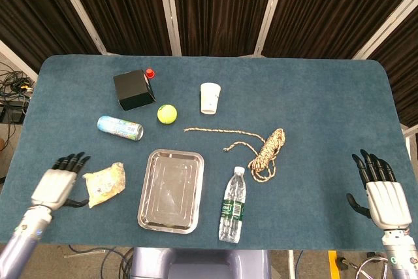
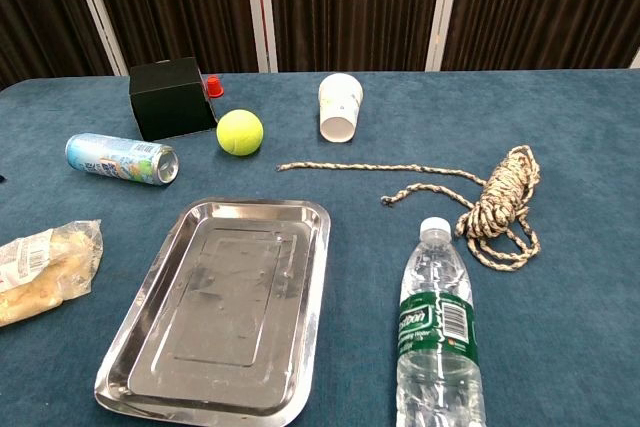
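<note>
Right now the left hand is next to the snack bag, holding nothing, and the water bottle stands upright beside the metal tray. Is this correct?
Not quite: the water bottle lies on its side beside the metal tray, as the head view shows. The left hand is indeed next to the snack bag, holding nothing.
</note>
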Available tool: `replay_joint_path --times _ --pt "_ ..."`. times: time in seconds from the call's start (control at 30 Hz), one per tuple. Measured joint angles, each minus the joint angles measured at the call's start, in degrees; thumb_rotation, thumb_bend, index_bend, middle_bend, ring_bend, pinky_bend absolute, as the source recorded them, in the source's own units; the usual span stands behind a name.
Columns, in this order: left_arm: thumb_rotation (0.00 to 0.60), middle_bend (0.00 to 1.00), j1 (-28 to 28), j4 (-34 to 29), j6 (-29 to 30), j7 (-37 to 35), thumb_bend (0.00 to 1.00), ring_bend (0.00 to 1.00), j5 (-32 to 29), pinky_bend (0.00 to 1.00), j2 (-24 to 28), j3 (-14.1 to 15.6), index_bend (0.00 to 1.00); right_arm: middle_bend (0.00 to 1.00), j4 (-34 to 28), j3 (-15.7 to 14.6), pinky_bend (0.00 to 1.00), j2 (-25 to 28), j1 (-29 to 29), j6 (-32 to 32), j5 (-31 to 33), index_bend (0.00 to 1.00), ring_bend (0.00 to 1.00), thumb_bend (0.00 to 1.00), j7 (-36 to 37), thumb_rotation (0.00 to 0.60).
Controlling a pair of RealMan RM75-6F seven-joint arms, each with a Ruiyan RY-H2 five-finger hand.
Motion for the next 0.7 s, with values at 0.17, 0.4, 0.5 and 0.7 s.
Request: replay_joint_path --times 0.17,0.4,0.5,0.7 --pt "0.600 0.06 -2.41 0.63 -1.69 5.81 0.08 0.05 -6.37 0.19 -5.09 -0.89 0.11 0.00 0.06 0.06 0.10 0.03 0.02 -0.01 0.07 0.00 0.00 0.30 0.14 0.600" --pt "0.600 0.54 -3.82 2.56 0.96 10.80 0.31 0.49 -10.01 0.59 -10.72 -1.36 0.55 0.00 0.18 0.12 0.10 0.12 0.01 0.04 0.09 0.00 0.00 0.30 0.52 0.600" --pt "0.600 0.63 -3.65 3.21 3.15 11.24 0.33 0.57 -9.66 0.65 -11.78 -1.35 0.63 0.00 0.17 0.09 0.10 0.12 0.00 0.13 -0.07 0.00 0.00 0.30 0.51 0.600" --pt "0.600 0.64 -3.33 1.43 6.05 9.05 0.33 0.58 -6.63 0.65 -10.65 -1.80 0.64 0.00 0.13 0.05 0.10 0.05 -0.04 0.16 -0.06 0.00 0.00 0.30 0.37 0.600"
